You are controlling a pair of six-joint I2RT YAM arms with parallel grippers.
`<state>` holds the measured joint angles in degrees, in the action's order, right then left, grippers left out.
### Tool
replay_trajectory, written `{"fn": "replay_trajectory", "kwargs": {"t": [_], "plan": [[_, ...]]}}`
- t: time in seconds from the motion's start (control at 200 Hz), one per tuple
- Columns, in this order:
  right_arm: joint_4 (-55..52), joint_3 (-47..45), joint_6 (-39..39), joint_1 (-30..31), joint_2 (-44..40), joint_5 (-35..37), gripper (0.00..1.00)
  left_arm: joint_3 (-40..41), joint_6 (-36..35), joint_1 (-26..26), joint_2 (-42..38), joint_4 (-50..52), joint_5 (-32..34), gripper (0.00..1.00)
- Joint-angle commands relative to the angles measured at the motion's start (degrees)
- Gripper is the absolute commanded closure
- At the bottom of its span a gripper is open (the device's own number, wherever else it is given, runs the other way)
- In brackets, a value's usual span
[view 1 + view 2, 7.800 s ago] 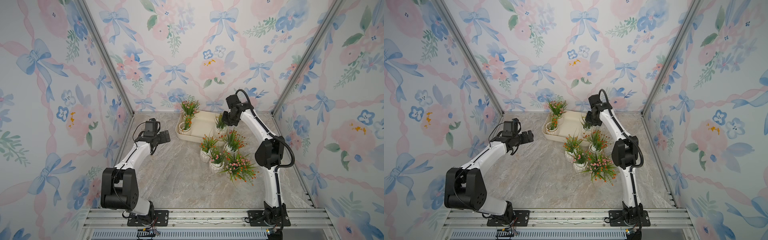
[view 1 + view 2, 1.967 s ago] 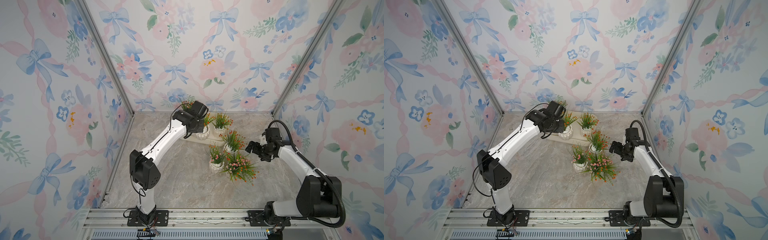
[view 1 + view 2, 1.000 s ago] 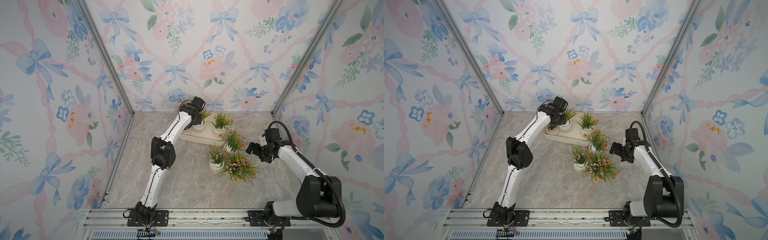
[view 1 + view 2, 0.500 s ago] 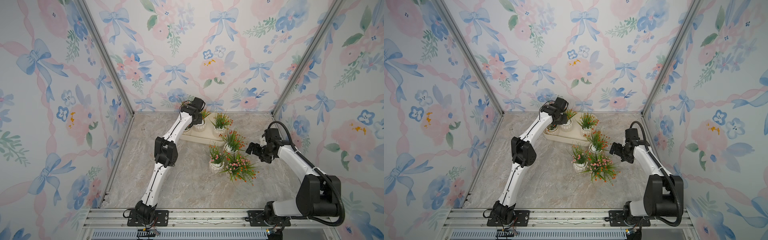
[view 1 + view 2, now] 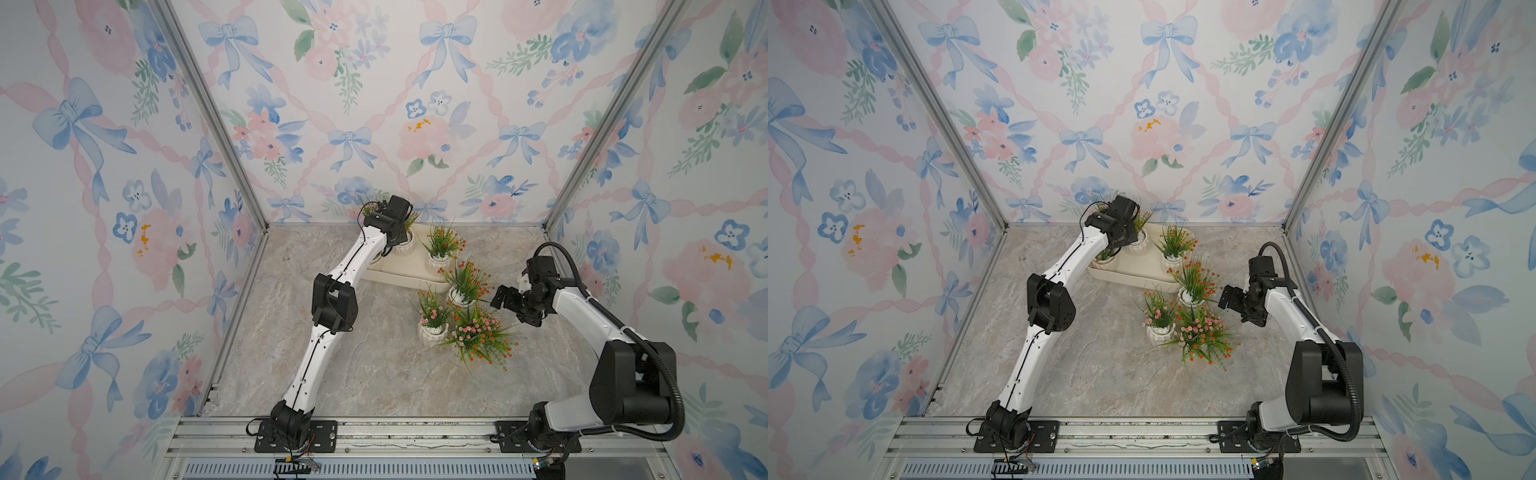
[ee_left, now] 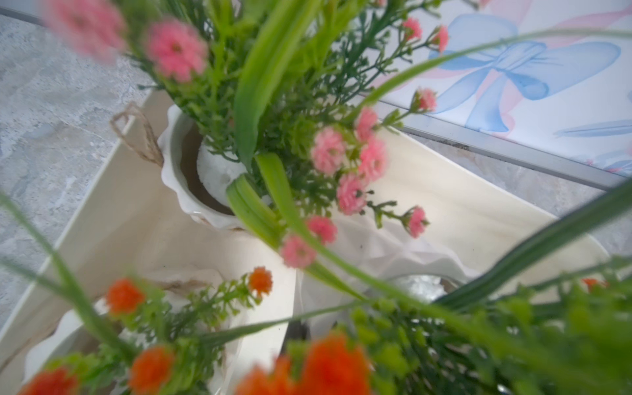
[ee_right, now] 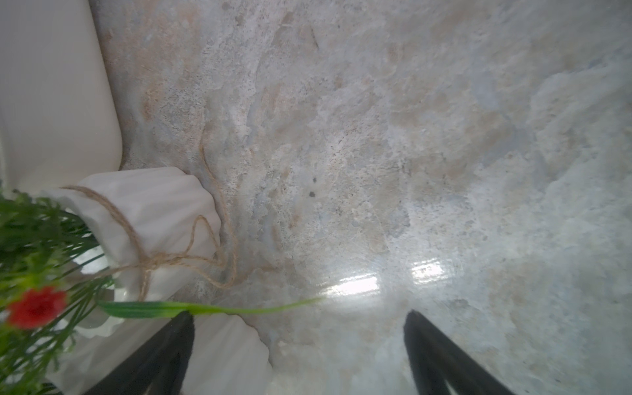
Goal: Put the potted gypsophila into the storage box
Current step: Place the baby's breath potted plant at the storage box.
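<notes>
The left end effector point(image 5: 400, 237), pressed together, sits at a white ribbed potted gypsophila point(image 5: 404, 248) in the far part of the shallow cream plastic storage box point(image 5: 403, 277), likely packing it close to leave room. The right end effector point(image 5: 505, 300), spread wide, hovers beside an orange-blossomed pot point(image 5: 459, 296) just outside the box, probably lining up its grasp.

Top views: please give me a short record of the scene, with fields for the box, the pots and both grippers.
storage box: at the back of the table
pots in box: at least three, among them the middle pot
pots on table: three; red-blossom pot, pink-blossom pot, sprawling pot
left gripper: shut, over the middle pot
right gripper: open, empty, beside the red-blossom pot
</notes>
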<state>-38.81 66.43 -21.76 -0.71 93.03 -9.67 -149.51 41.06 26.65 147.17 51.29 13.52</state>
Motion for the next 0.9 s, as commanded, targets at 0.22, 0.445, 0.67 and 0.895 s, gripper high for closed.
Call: {"fn": "replay_trajectory", "kwargs": {"t": [0.22, 0.445, 0.67, 0.895], "plan": [[-0.83, 1.95, 1.31, -0.71, 3.81, -0.69, 0.03, -1.87, 7.17, 0.08, 1.88, -7.60, 5.10, 1.00], [-0.08, 1.68, 1.19, -1.22, 4.37, -1.72, 0.03, -1.84, 8.95, 0.36, 2.93, -10.47, 5.41, 1.00], [0.57, 1.37, 0.93, -1.66, 4.78, -2.45, 0.03, -1.87, 9.18, 0.36, 3.99, -10.70, 5.41, 1.00], [0.63, 1.18, 0.93, -1.77, 5.05, -2.54, 0.03, -1.86, 9.52, 0.75, 4.53, -11.54, 6.69, 1.00]]}}
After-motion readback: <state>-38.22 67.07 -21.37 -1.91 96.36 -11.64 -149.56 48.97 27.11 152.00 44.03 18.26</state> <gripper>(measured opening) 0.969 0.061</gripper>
